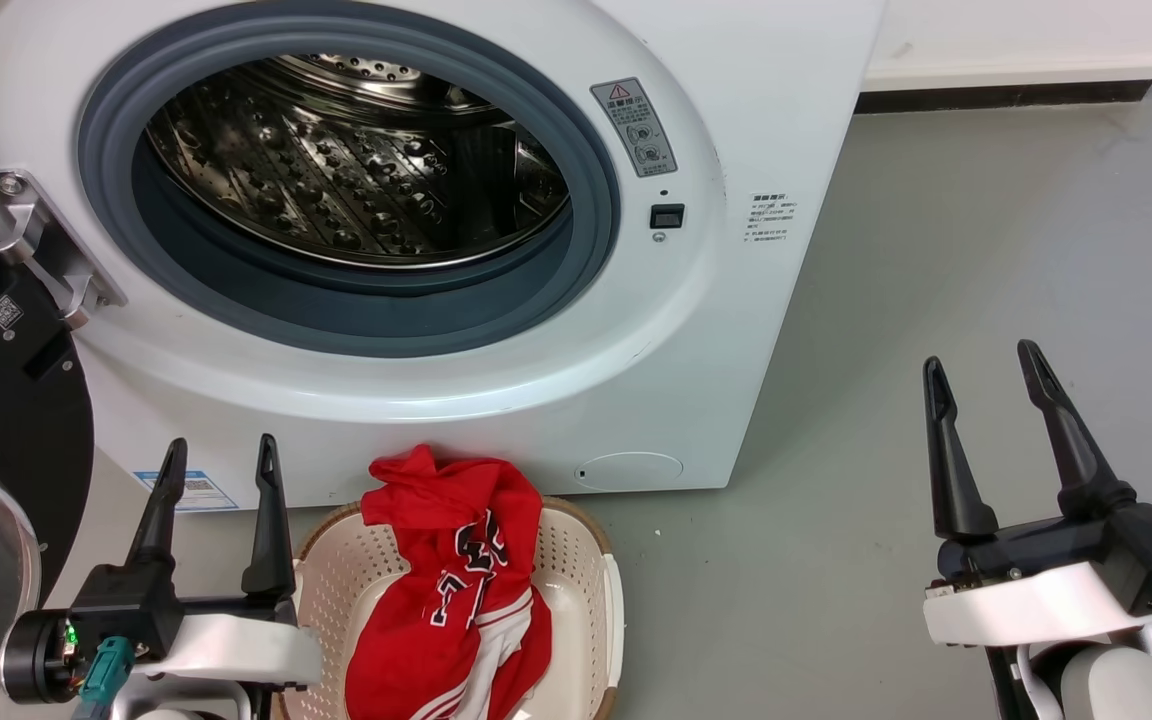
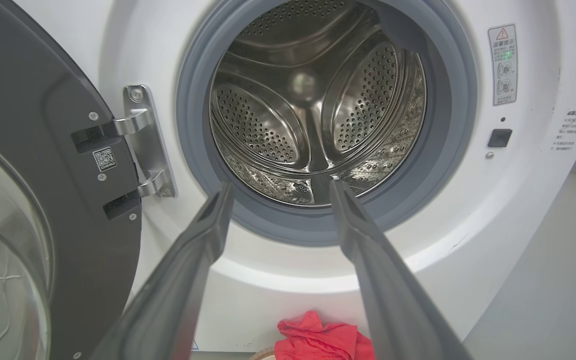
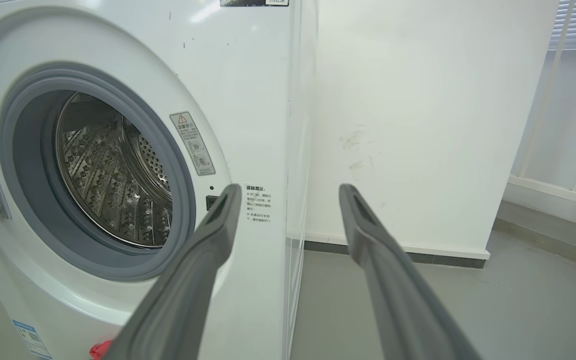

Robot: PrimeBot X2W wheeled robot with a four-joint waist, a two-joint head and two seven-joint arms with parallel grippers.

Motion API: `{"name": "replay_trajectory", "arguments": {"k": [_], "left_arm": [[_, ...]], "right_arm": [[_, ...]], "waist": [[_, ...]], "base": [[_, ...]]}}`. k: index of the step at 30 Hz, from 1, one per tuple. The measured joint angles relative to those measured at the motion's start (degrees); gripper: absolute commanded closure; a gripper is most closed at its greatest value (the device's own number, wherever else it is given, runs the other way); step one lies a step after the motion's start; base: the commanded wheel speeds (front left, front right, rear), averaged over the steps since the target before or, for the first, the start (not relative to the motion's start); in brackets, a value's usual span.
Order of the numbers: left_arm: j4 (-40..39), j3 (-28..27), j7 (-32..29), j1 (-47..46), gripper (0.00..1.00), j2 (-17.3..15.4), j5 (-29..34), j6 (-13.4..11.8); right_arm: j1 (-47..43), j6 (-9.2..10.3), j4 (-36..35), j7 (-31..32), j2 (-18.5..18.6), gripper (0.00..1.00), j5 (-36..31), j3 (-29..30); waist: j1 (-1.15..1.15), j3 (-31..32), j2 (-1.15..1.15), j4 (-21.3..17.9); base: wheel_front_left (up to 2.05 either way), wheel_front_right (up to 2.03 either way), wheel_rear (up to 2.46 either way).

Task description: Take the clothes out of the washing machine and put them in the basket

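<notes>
Red clothes (image 1: pixel 436 570) with striped trim, cream perforated basket (image 1: pixel 573 560), apparently brown-rimmed.

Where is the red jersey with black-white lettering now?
In the head view, the red jersey lies in the cream perforated plastic basket at bottom centre, before the white washing machine, right of the left gripper.

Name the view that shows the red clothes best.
Head view: the red clothes lie heaped in the basket, lettering visible. Left wrist view catches a red fold at its bottom edge; right wrist view, a small scrap bottom left.

Head looks down, wrists forward; all share the washing machine (image 1: pixel 766 120).
</notes>
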State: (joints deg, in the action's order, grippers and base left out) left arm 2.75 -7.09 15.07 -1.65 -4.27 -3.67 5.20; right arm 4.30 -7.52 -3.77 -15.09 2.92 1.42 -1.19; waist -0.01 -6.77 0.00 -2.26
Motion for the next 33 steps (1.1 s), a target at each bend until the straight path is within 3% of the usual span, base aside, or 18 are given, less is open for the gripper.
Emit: {"name": "replay_trajectory", "arguments": {"k": [22, 23, 29, 33], "left_arm": [[-1.46, -0.62, 0.0, 0.05, 0.0, 0.97, 0.92, 0.35], [-1.52, -0.64, 0.0, 0.05, 1.0, 0.99, 0.92, 0.35], [1.92, -0.6, -0.59, 0.32, 1.0, 1.55, 0.68, 0.34], [3.0, -0.77, -2.18, 0.31, 1.0, 1.56, -3.72, 0.35]], "right_arm": [[0.02, 0.0, 0.29, 0.0, 0.0, 0.0, 0.15, -0.1], [0.02, 0.0, 0.33, 0.0, 0.0, 1.0, 0.14, -0.1], [-1.25, -0.01, 3.24, 0.12, -0.01, 1.0, 0.31, -0.22], [-1.58, -0.01, 3.88, 0.87, 0.11, 1.0, 5.22, -0.27]], "waist": [[0.0, -0.55, 0.0, -0.34], [0.0, -0.64, 0.0, -0.34], [0.01, -0.64, 0.0, -0.35], [0.01, -0.39, 0.0, -0.26]], "base": [[0.0, 0.0, 0.0], [0.0, 0.0, 0.0], [0.0, 0.0, 0.0], [0.0, 0.0, 0.0]]}}
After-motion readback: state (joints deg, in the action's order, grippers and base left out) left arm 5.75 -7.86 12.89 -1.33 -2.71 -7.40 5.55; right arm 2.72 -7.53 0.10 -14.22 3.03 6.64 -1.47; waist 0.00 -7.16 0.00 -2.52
